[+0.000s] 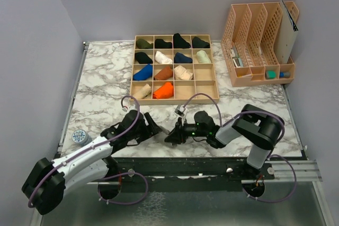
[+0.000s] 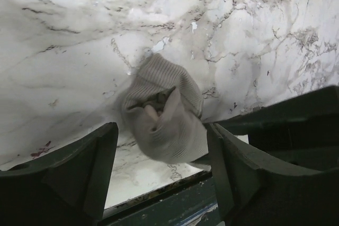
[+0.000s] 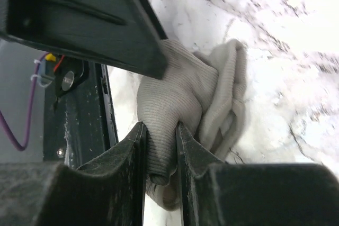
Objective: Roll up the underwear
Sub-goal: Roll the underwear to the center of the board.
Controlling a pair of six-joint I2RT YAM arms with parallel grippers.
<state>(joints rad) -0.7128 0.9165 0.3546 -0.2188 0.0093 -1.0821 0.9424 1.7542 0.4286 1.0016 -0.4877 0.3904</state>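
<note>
The underwear (image 2: 164, 115) is a grey-beige ribbed garment, bunched into a loose bundle on the marble table close to its near edge. My left gripper (image 2: 160, 130) stands open, its fingers on either side of the bundle and not pressing it. My right gripper (image 3: 160, 130) is shut on a thick fold of the underwear (image 3: 212, 93), and the rest of the cloth spills past its fingertips. In the top view the left gripper (image 1: 153, 125) and right gripper (image 1: 170, 135) meet tip to tip and hide most of the cloth.
A wooden compartment tray (image 1: 214, 86) holding several rolled garments sits at the middle back. A peach file organiser (image 1: 259, 46) stands at the back right. A small round tin (image 1: 81, 136) lies at the near left. The table's near edge and a dark rail (image 3: 79, 125) are right beside the bundle.
</note>
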